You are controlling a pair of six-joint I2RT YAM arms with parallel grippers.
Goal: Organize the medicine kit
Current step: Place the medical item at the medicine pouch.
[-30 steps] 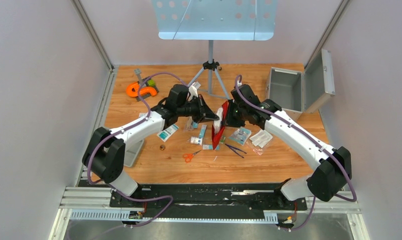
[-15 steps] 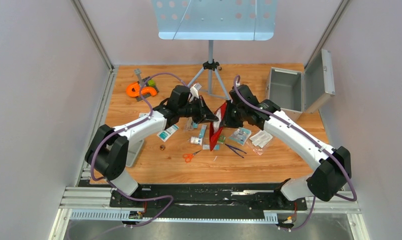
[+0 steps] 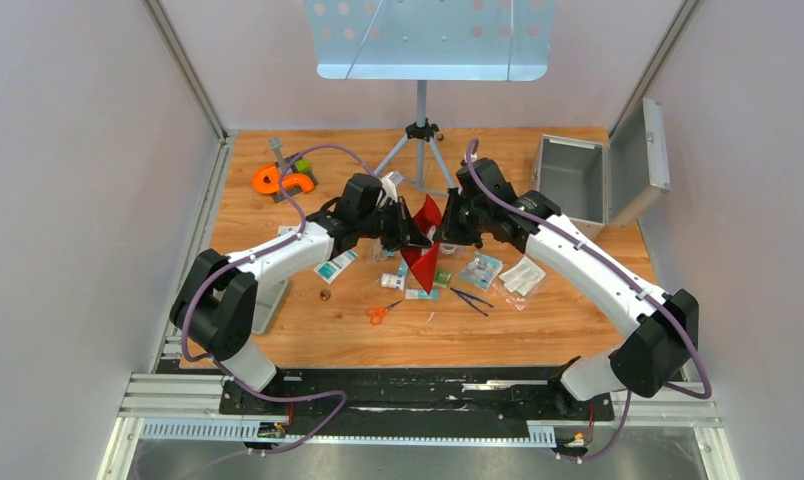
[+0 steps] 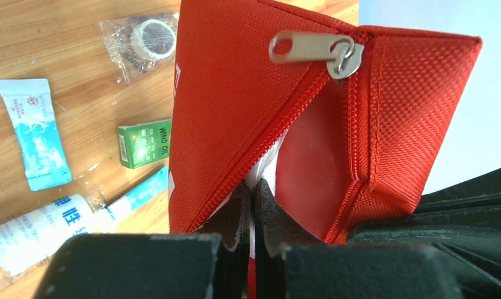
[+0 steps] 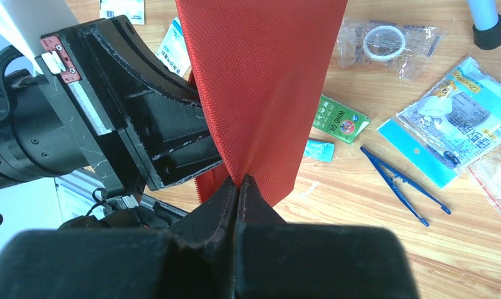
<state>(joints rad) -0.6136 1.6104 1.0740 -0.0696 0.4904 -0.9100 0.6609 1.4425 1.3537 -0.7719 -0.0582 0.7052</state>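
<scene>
Aloft, left end effector (image 4: 253, 190) pinches white packet in pouch's opening.

One red pouch (image 3: 421, 243), one metal case (image 3: 570, 186), one scissors (image 3: 378, 313).

A red cloth pouch (image 3: 421, 243) is held up over the brown wooden table (image 3: 538, 330). It is gripped tight on one side by the right gripper, while the left gripper (image 3: 410, 233) holds a white packet in its opening. Below it, small packets (image 3: 481, 270), orange-handled scissors (image 3: 377, 313) and blue tweezers (image 3: 472, 299) are spread on the wood. A boxy silver-grey metal case (image 3: 570, 185) is stood open at the far right, well apart from the pouch.
</scene>
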